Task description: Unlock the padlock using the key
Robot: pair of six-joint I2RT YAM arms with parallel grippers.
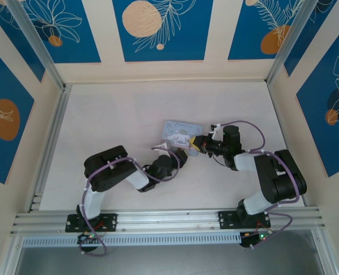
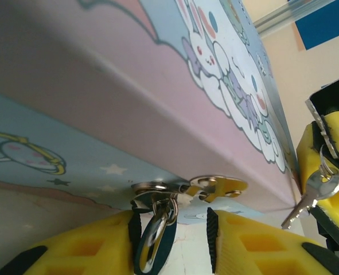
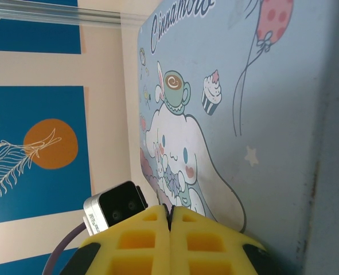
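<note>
The left claw [image 2: 172, 234] is released. Its yellow fingers [image 2: 89, 252] stand apart with the padlock [image 2: 153, 243] between them, close on both sides. The padlock hangs from the clasp [image 2: 215, 186] on the tin's near edge. Just beside it, the right claw [image 3: 170, 223] is clenched on the key [image 2: 307, 197], whose blade slants out from its tips toward the tin's corner. Behind both lies the tin [image 2: 158, 86], flat on the desk [image 1: 117, 120] with its cartoon lid up.
</note>
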